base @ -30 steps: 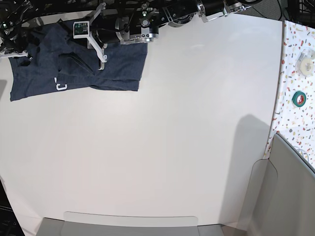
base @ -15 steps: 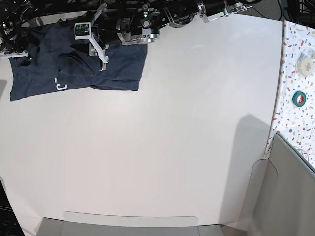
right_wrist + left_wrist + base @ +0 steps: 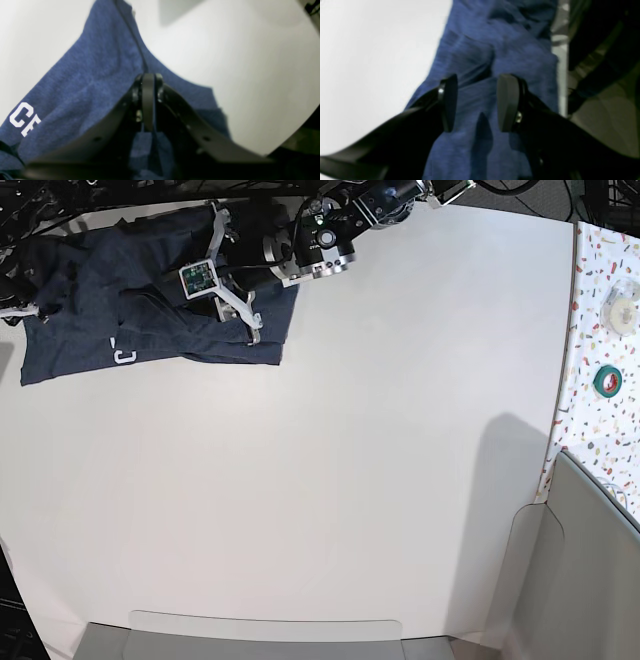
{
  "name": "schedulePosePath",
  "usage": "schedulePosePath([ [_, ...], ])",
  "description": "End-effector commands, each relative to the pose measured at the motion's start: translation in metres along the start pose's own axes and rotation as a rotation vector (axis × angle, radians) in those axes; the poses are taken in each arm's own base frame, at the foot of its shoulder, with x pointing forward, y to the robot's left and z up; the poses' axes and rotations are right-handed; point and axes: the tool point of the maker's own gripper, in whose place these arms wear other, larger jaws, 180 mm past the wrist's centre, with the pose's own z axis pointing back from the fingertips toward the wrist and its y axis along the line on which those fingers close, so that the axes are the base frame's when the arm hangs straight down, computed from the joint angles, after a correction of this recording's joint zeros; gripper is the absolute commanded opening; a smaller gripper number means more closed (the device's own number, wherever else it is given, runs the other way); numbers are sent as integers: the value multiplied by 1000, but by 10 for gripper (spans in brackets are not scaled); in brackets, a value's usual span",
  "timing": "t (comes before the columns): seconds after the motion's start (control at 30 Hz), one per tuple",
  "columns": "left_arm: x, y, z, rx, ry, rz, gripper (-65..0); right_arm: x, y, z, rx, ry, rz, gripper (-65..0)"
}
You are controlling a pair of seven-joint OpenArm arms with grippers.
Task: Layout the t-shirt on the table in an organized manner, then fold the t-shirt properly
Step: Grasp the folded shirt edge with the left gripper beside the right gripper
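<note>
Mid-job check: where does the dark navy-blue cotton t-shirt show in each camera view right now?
Base: t-shirt bunched at top left of the white table.
Left wrist: blue cloth fills the centre, beneath the open left gripper.
Right wrist: left and centre, beneath the right gripper.
Shared landmark: white lettering.

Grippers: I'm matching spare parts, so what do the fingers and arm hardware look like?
Left gripper: black curved fingers with flat dark pads and small silver screws. Right gripper: the same black build. The base view shows silver-and-black arm joints and a small green circuit board.
</note>
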Motion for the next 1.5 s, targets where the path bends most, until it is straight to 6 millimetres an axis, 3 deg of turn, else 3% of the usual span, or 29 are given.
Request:
schedulePosePath([
  [0.0,14,0,0,0,-49,2,-400,25,-1,6,11,-74,17,-533],
  [0.13,6,0,2,0,-24,4,-400,58,-6,14,52,-144,32,-442],
  [0.2,-4,1,3,1,24,1,-400,70,-17,19,78,-168,4,-416],
  [0.3,-9,1,3,1,51,1,-400,82,-12,11,225,-159,50,-399],
  [0.43,-9,1,3,2,53,3,-400,65,-22,-13,360,-10,58,-399],
  [0.6,-11,2,3,2,58,1,-400,34,-30,-31,407,93,26,-400],
  [0.9,-17,0,-3,-3,77,16,-400,19,-11,-42,463,182,129,-398],
  [1.27,-21,0,-3,-2,100,19,-400,13,-11,-44,465,202,128,-397],
  [1.33,-25,0,-3,-3,125,19,-400,13,-10,-44,467,201,127,-370],
  [1.47,-26,0,-3,-3,131,19,-400,11,-10,-44,467,208,127,-244],
])
